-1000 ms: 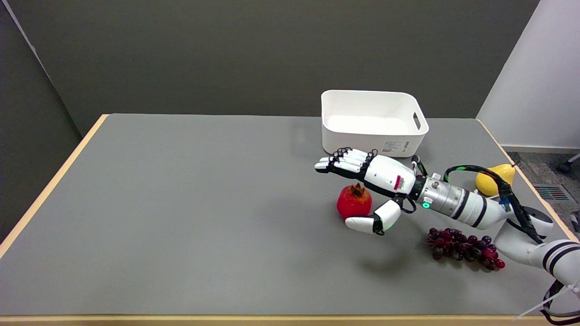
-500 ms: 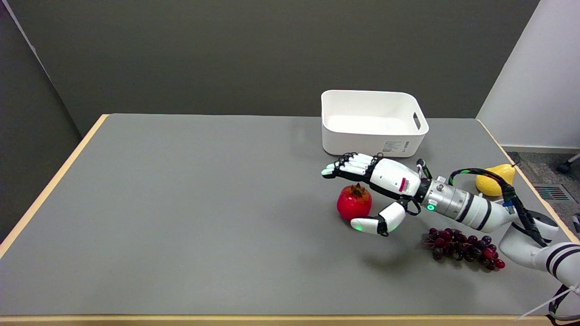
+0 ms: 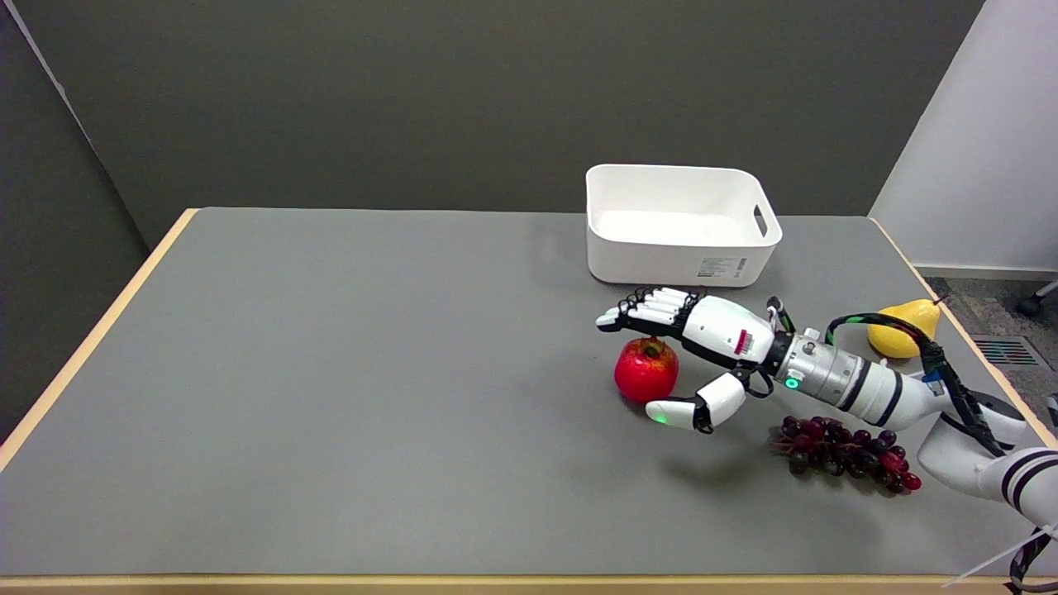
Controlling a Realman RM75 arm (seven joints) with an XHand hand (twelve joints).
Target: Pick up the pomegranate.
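The red pomegranate (image 3: 645,369) stands on the grey table (image 3: 331,397), right of centre. My right hand (image 3: 702,347) reaches in from the lower right and brackets the fruit's right side. Its fingers (image 3: 649,307) stretch out just behind and over the fruit's crown, and the thumb (image 3: 690,409) lies in front of it. The hand is open and I see no grip on the pomegranate.
A white bin (image 3: 679,223) stands behind the hand near the table's far edge. A bunch of dark grapes (image 3: 843,453) lies under my forearm at the right. A yellow pear (image 3: 901,328) sits close to the right table edge.
My right hand has come down and drawn slightly rightward, so the fingers now lie close over the pomegranate's top. The fruit has not moved.
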